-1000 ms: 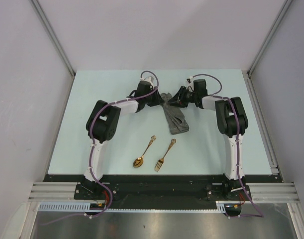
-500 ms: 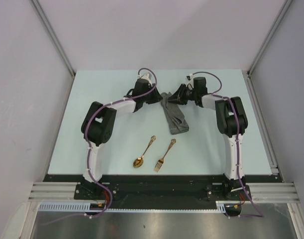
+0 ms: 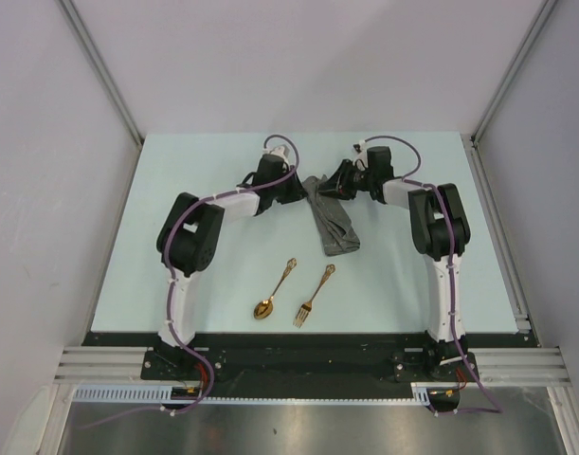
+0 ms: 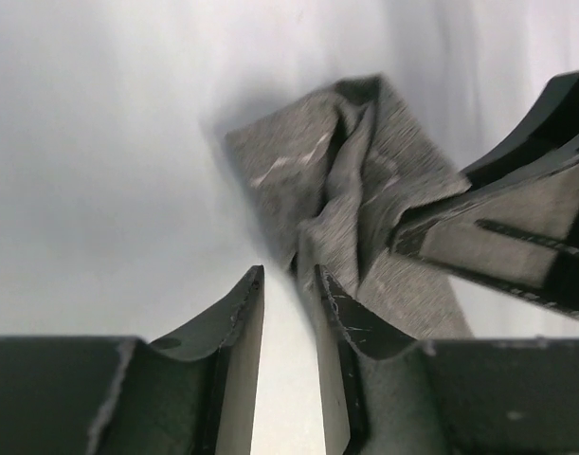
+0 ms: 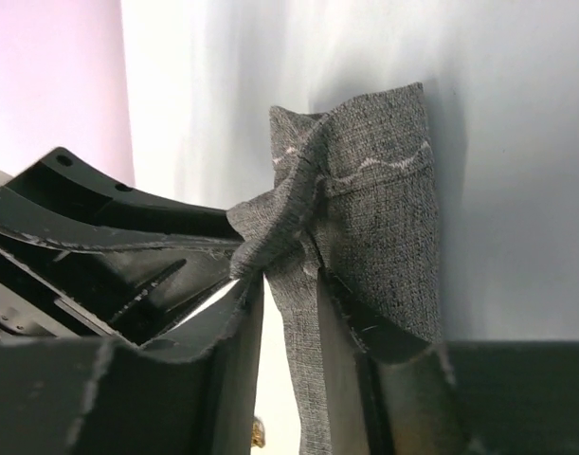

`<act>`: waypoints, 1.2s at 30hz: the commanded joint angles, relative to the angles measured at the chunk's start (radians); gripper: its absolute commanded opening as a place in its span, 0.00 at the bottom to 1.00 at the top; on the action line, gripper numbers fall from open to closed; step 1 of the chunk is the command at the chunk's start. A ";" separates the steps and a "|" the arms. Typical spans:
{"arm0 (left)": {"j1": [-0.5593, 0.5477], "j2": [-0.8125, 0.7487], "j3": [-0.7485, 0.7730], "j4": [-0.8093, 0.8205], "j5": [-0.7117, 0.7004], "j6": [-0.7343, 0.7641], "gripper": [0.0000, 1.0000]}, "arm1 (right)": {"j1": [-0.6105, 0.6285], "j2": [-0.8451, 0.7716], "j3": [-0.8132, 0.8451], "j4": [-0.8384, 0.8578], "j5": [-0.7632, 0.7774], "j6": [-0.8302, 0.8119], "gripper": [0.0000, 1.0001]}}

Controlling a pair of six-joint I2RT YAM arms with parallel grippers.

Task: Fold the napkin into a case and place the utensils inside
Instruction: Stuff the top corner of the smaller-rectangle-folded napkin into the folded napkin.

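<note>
The napkin (image 3: 334, 226), already folded down to a narrow dark grey strip, is lying on the pale table (image 3: 175, 218) toward its far edge, roughly midway between the left and right edges. Its long side is running from the far edge toward the near one and slanting a little to the right. Both arms are reaching in over its far end, one from each side. The right pincer (image 5: 287, 284) is standing a little open at the cloth: in the right wrist view a band of the weave is running down between its two fingers and a bunched twist of fabric is bulging at their tips. The left wrist view is showing the same gather at that pincer's tip. The left pincer (image 4: 289, 275) is sitting just beside it at the left side of the strip's far end, released, its jaws standing a narrow way apart with only bare table showing in the gap. The napkin's hem is ending right at the tip of one finger, and nothing is being held there. The far end of the strip is looking crumpled and ridged, while the near end is lying flat. The gold spoon (image 3: 273, 291) and gold fork (image 3: 315, 295) are lying side by side closer to the near edge, well apart from the napkin, spoon on the left. The bowl and tines are pointing toward the near edge, and neither utensil is touching the other.
</note>
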 commanded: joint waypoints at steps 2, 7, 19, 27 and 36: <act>0.026 -0.131 -0.096 0.088 -0.033 -0.055 0.30 | 0.037 0.000 0.090 -0.123 0.065 -0.131 0.38; 0.061 -0.189 -0.164 0.145 -0.036 -0.116 0.26 | 0.086 0.017 0.185 -0.273 0.194 -0.275 0.40; 0.080 -0.160 -0.132 0.091 -0.007 -0.129 0.21 | 0.146 0.057 0.290 -0.428 0.362 -0.392 0.42; 0.080 -0.152 -0.124 0.090 -0.002 -0.129 0.22 | 0.179 0.046 0.307 -0.488 0.475 -0.474 0.55; 0.081 -0.146 -0.121 0.081 -0.005 -0.129 0.21 | 0.242 0.102 0.402 -0.583 0.694 -0.527 0.50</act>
